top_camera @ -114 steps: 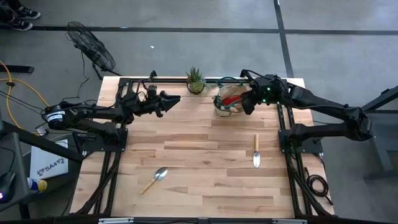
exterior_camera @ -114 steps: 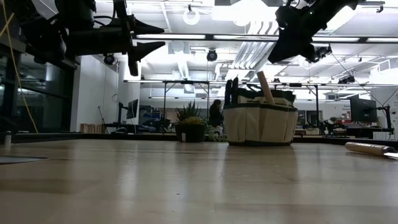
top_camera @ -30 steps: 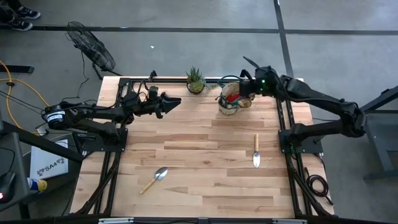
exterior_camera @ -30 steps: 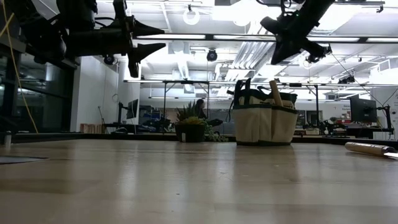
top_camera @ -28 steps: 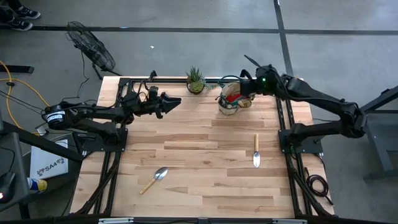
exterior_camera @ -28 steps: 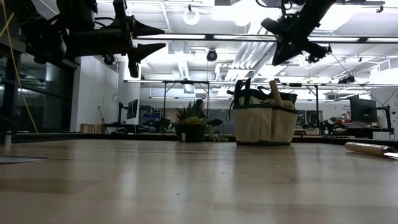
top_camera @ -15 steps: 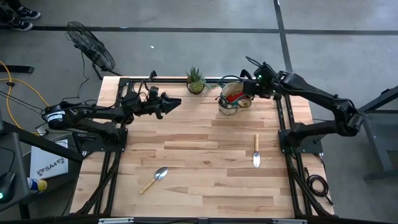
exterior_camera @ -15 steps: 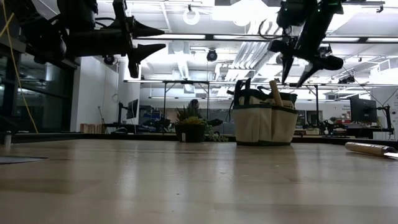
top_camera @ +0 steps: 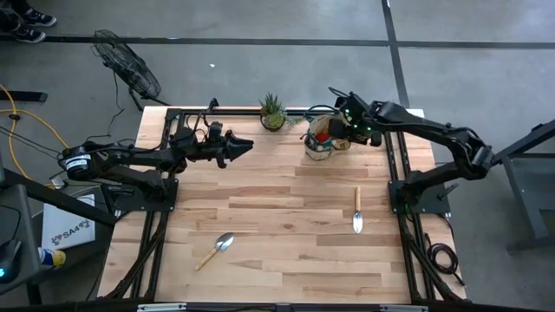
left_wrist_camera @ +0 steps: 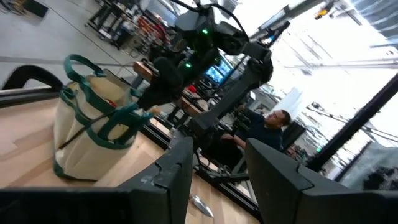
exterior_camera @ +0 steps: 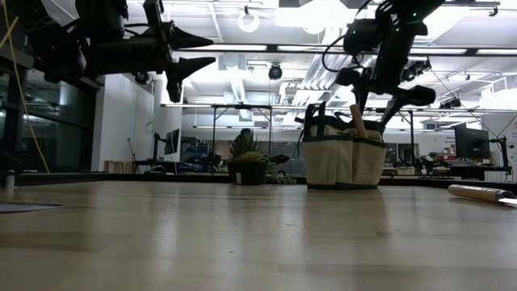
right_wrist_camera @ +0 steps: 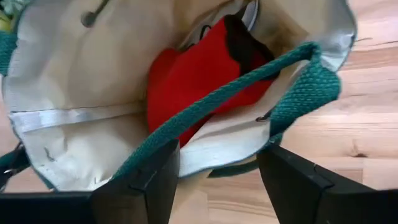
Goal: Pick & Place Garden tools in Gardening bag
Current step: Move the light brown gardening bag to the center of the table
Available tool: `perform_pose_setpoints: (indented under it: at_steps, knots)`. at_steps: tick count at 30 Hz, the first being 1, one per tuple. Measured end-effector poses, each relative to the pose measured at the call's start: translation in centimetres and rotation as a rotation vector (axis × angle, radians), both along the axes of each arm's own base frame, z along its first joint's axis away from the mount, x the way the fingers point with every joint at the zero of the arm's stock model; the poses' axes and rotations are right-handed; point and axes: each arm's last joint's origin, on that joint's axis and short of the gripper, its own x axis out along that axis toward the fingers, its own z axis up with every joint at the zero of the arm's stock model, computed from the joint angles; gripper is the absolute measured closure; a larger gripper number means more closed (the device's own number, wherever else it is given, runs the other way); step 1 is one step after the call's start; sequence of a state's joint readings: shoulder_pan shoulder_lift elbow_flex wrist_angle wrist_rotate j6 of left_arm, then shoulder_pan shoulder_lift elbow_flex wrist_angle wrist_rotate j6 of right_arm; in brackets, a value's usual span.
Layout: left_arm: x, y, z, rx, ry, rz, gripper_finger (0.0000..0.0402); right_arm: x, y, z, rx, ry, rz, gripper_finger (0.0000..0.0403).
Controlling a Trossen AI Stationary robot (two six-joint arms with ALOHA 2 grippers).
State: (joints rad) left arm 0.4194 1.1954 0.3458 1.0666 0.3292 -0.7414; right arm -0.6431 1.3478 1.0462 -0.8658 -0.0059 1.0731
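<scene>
Tan fabric with green trim marks the bag point(top_camera: 320, 139), standing upright near the far edge of the tabletop point(top_camera: 277, 225), just beside the spiky plant point(top_camera: 272, 111). Inside it the right wrist view shows a red glove point(right_wrist_camera: 199, 68) lying against the pale lining, with a green loop handle point(right_wrist_camera: 249, 93) crossing over it; from the low view a wooden handle point(exterior_camera: 356, 120) pokes up out of the bag's mouth. The right pincer point(exterior_camera: 383, 90) hangs directly above the opening, its fingers spread apart and holding nothing, coming down to take hold of the bag's rim or handle. Two trowels are not yet packed: one point(top_camera: 356, 210) lies on the right side of the tabletop, well apart from the bag, blade toward the near edge, and the other point(top_camera: 215, 250) lies slanted toward the near left. The left pincer point(top_camera: 240, 144) hovers over the far left of the tabletop, pointing toward the bag, its fingers partly apart and empty. The step in hand seems to be the lowering of the open right pincer onto the bag's rim or handle; the next move likely calls for the right pincer to close there and stay at the bag. The slanted trowel sits nearer the left arm's side.
</scene>
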Motion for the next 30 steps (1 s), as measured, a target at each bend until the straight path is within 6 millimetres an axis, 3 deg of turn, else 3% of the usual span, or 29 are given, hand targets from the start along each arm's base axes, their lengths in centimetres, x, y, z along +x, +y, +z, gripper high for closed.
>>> perform_pose_setpoints:
  at_steps: [16, 30]
  knots:
    - [0.0, -0.1, 0.0, -0.011, 0.004, -0.054, 0.0257, 1.6, -0.4, -1.3, 0.052, -0.033, 0.012, 0.0202]
    - [0.0, -0.3, 0.0, -0.027, 0.009, -0.118, 0.0257, 2.1, -0.3, -1.2, 0.038, -0.065, 0.069, 0.0333]
